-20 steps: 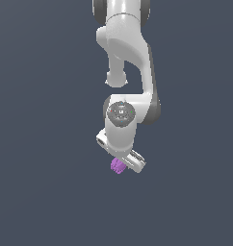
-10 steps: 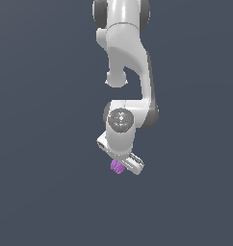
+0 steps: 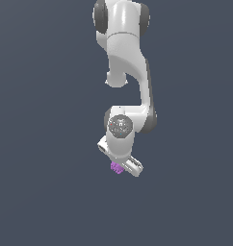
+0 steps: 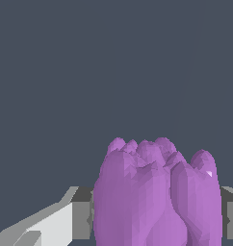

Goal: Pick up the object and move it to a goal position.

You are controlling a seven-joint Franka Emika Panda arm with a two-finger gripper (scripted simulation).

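The gripper (image 3: 122, 168) sits just below frame centre in the exterior view. Its fingers (image 4: 51, 226) clamp the purple object (image 4: 157, 197).

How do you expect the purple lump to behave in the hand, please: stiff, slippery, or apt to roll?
The purple lump probably is stiff: its ridges hold shape between the hand fingers. Its bumpy surface likely resists slipping. Being roundish, it might roll if released.

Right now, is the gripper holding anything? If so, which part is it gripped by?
Yes: the small bright purple lumpy ridged piece sits between the white gripper's fingers, clamped at its lower sides. The ridged end sticks out beyond the fingertips.
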